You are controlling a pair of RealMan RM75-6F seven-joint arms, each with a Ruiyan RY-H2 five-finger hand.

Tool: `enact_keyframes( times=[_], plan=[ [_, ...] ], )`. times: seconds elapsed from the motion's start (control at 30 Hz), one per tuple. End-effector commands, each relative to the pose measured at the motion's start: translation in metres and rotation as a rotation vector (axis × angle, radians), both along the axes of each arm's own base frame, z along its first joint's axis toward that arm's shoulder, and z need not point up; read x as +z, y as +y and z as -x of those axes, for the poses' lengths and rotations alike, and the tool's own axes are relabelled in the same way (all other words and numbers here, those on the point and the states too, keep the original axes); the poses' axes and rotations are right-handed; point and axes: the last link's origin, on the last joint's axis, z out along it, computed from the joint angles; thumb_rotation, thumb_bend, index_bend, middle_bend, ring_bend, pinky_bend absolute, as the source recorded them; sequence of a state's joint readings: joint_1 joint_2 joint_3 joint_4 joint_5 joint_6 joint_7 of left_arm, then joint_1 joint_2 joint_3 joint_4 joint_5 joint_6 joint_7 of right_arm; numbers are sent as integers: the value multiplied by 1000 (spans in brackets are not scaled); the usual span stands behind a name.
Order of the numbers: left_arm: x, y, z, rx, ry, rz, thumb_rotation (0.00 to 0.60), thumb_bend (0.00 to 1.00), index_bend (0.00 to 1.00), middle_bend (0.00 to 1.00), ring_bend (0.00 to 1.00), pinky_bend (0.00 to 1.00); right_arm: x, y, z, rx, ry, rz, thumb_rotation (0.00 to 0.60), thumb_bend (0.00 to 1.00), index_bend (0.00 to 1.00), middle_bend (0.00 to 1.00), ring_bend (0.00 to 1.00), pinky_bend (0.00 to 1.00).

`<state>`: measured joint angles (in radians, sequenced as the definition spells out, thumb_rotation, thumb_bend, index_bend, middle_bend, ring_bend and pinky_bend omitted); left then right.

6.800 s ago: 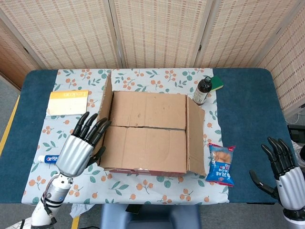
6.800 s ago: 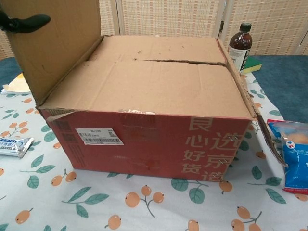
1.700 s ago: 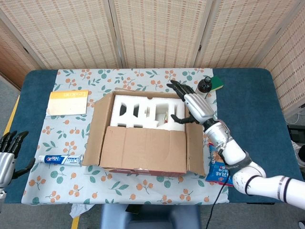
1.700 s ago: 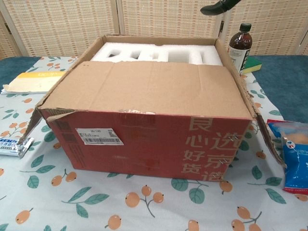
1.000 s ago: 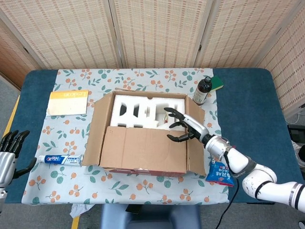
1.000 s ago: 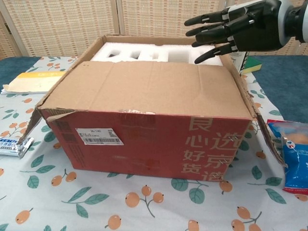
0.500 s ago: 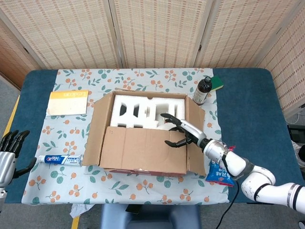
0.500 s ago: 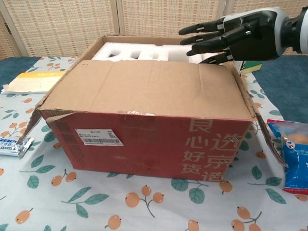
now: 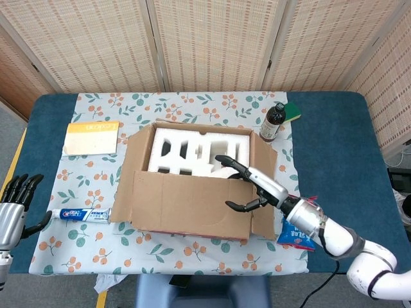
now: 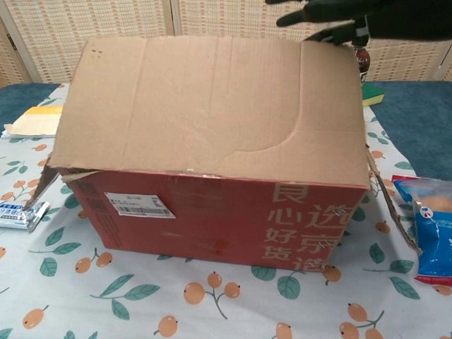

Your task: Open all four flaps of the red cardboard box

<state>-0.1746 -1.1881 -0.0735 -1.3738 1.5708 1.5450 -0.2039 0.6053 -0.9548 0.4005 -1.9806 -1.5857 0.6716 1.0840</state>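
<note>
the raised front flap [image 9: 186,202] walls the near side; foam insert [image 9: 192,149] fills the box [image 10: 212,219].

Right hand [image 9: 253,186]: black fingers, silver-grey back shell, metallic wrist collar. Forearm: glossy white segments (dark bands at the seams). Left hand [image 9: 13,208]: same black fingers on a silver body.

Even, bright indoor light falls from above me; shadows are soft and short, a thin one lying under the red cardboard box [image 9: 192,199]. No glare anywhere. The head view is sharp edge to edge. In the chest view my right hand [image 10: 339,14] is dark, slightly blurred, cut off.
</note>
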Motion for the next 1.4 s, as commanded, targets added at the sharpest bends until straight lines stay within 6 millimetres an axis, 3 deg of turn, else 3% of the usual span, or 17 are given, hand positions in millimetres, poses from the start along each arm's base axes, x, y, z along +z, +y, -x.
enact_keyframes(
  times=[0.03, 0.5, 0.93, 1.17, 1.4],
  plan=[
    [-2, 1, -1, -3, 4, 4, 600, 399, 0, 131, 19, 0, 19, 22, -6, 53, -1, 38, 600, 398, 0, 0, 0, 248],
    [-6, -1, -8, -34, 17, 14, 600, 399, 0, 131, 19, 0, 39, 100, -26, 210, 17, 112, 600, 398, 0, 0, 0, 248],
    [-6, -3, -10, -44, 19, 15, 600, 399, 0, 131, 19, 0, 33, 159, -3, 288, 99, 77, 600, 398, 0, 0, 0, 244],
    [-6, -2, -9, -43, 16, 16, 600, 400, 0, 131, 19, 0, 43, 168, 6, 279, 99, 151, 600, 398, 0, 0, 0, 240],
    [-7, -3, -10, -45, 25, 18, 600, 399, 0, 131, 19, 0, 48, 150, 27, 303, 239, 351, 600, 398, 0, 0, 0, 218]
  ],
)
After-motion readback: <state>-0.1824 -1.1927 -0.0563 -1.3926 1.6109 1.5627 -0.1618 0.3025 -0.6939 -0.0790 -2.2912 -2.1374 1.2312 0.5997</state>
